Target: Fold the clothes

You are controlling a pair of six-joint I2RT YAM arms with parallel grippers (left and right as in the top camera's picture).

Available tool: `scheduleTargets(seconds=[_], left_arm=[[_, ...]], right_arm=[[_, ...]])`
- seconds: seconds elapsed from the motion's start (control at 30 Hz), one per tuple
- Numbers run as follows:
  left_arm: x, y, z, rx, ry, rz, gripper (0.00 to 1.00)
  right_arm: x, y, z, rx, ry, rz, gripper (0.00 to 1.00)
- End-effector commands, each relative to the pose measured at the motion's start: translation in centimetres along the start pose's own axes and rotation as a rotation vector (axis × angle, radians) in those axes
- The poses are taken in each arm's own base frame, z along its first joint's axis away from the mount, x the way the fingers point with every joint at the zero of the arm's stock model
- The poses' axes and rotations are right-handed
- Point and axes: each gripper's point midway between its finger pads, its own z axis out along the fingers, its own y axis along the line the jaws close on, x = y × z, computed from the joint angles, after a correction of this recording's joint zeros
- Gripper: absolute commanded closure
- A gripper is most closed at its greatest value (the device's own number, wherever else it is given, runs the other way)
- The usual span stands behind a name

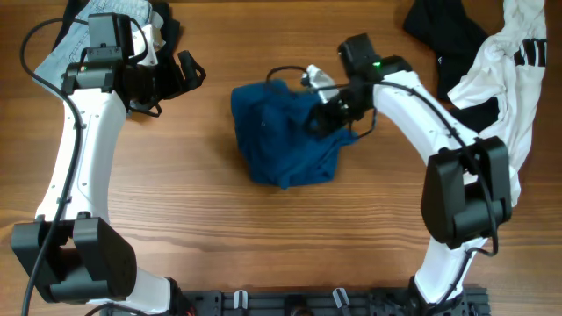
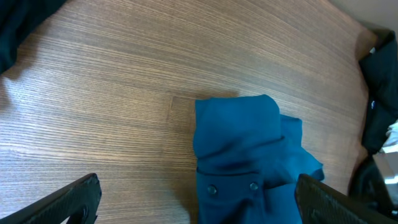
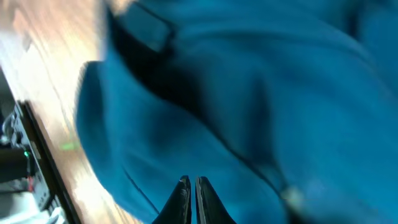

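The deep-blue shirt (image 1: 285, 140) lies bunched in a rough block at the table's middle. Two small buttons show on it in the left wrist view (image 2: 249, 155). My right gripper (image 1: 320, 118) is above the right part of the shirt. In its own view its fingers (image 3: 191, 182) are pressed together, with blue fabric (image 3: 249, 93) filling the frame and a thin sliver of blue between the tips. My left gripper (image 1: 180, 83) hovers left of the shirt, wide open and empty, its fingertips (image 2: 81, 193) far apart.
A white black-marked garment (image 1: 509, 79) and a black one (image 1: 443, 31) lie at the back right, beside the right arm. A pale blue garment (image 1: 70, 44) with dark cloth lies at the back left behind the left arm. Bare wood (image 1: 176, 175) surrounds the shirt.
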Motion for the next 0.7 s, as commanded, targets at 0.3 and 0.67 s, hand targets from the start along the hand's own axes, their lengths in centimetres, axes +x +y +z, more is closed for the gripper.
scheduleTargets(seconds=[0.3,0.67], left_arm=[[-0.1,0.2,0.6,-0.006,0.001,0.011,0.0],[0.5,1.0,2.0,-0.019,0.042,-0.005,0.0]], right_arm=[[-1.4,0.4,-0.2,0.034,-0.044,-0.118,0.12],[-3.2,1.8,3.1,0.148,-0.036,-0.267,0.08]])
